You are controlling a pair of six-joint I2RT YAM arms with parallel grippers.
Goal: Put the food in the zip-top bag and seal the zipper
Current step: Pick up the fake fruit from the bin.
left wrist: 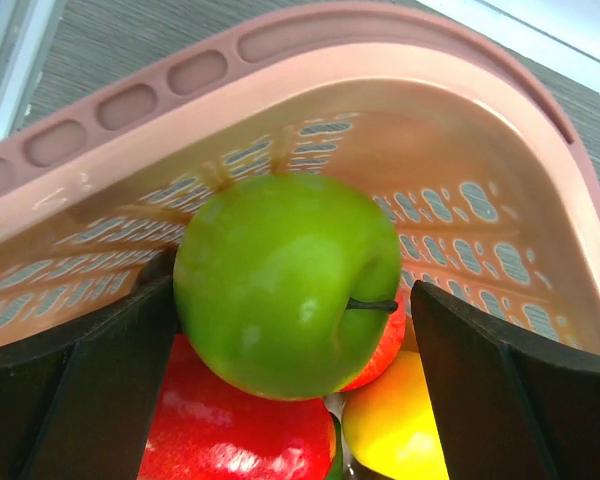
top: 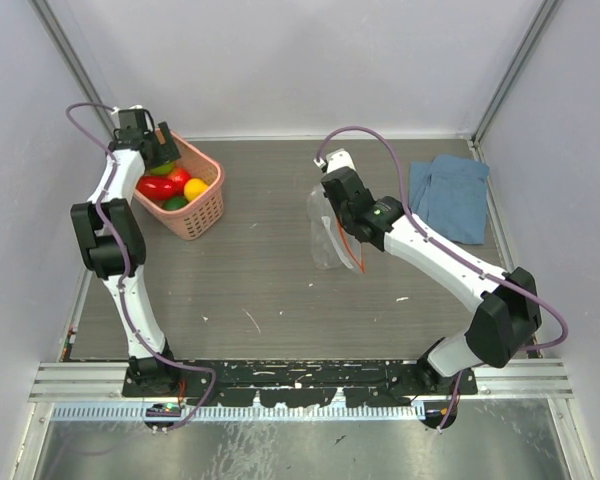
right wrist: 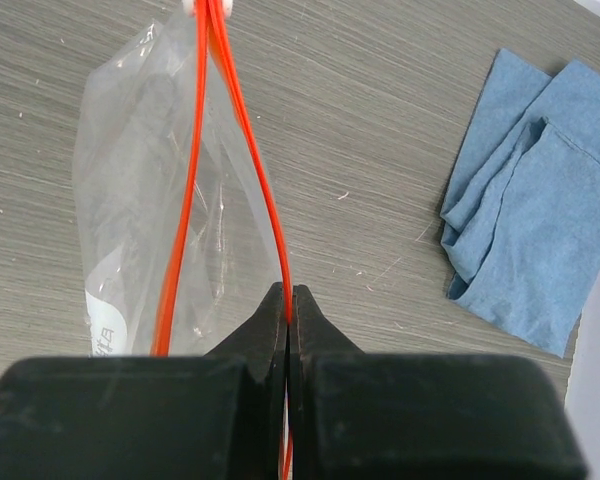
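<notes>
The food (top: 170, 185) lies piled in a pink basket (top: 205, 215) at the back left. My left gripper (left wrist: 292, 300) hangs open inside it, one dark finger (left wrist: 100, 380) on each side of a green apple (left wrist: 280, 285). Below the apple sit a red fruit (left wrist: 230, 430) and a yellow one (left wrist: 395, 435). The clear zip-top bag (right wrist: 130, 200) stands mid-table with its mouth spread. My right gripper (right wrist: 288, 295) is shut on one lip of the orange-red zipper (right wrist: 245, 130). The white slider (right wrist: 205, 5) shows at the far end.
A folded blue cloth (top: 450, 195) lies at the back right, beside my right arm. The basket's rim (left wrist: 280, 60) curves closely round the left gripper. Grey walls enclose the table on three sides.
</notes>
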